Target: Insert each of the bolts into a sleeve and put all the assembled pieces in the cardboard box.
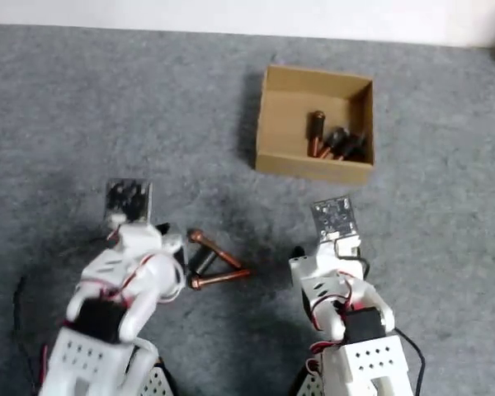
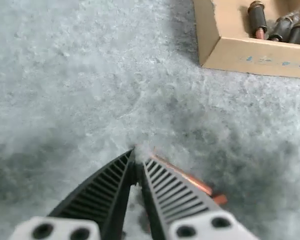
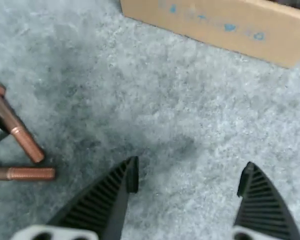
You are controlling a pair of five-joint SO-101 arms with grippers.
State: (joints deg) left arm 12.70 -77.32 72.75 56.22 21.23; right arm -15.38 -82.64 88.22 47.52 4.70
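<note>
Two copper bolts [image 1: 214, 247] [image 1: 220, 277] lie in a V on the grey carpet, with a dark sleeve [image 1: 202, 262] between them. My left gripper [image 2: 138, 156] is shut with nothing in it, its tips well above the carpet near the bolts. My right gripper [image 3: 190, 172] is open and holds nothing, to the right of the bolts [image 3: 17, 129] [image 3: 25, 173] and apart from them. The cardboard box [image 1: 271, 124] stands farther back and holds bolts fitted in black sleeves [image 1: 334, 140], seen again as assembled pieces [image 2: 270, 25] in the left wrist view.
Grey carpet covers the whole table. The box's near wall [image 3: 215, 22] faces my right gripper across bare carpet. A pale wall runs along the far edge.
</note>
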